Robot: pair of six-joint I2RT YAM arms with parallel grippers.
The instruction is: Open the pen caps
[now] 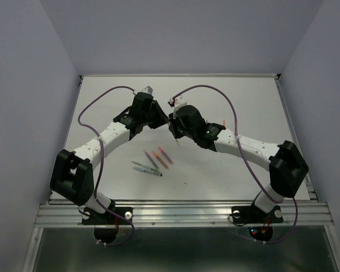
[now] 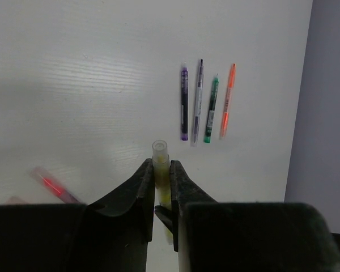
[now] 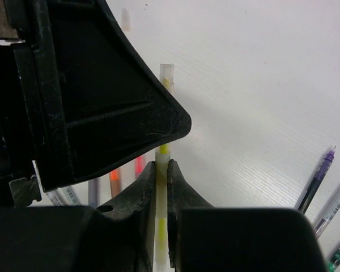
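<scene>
— What lies nearest the front?
— A small speck (image 1: 185, 183) on the white table (image 1: 215, 170), too small to name. Just past it, a loose group of pens (image 1: 152, 161) lies flat in the middle of the table. The left wrist view shows four others side by side and nearly parallel: a purple pen (image 2: 184, 105), a grey pen (image 2: 198, 99), a green pen (image 2: 211, 110) and an orange pen (image 2: 227, 102). A red pen (image 2: 52, 186), blurred, lies well apart from those four.
— And further out?
— Beyond the group the two pincers meet tip to tip above the table, both on one yellow pen (image 3: 163, 150). The left pincer (image 2: 161, 170) is closed on it, with its fingers pressed against both sides. The clear cap (image 2: 160, 150) pokes out just past the fingertips. The right pincer (image 3: 162, 168) is clamped tight on the barrel of the same pen, right beside the left one.
— Is the cap off?
— No. It sits on the end of the pen, and the pen runs straight from one pincer into the other.
</scene>
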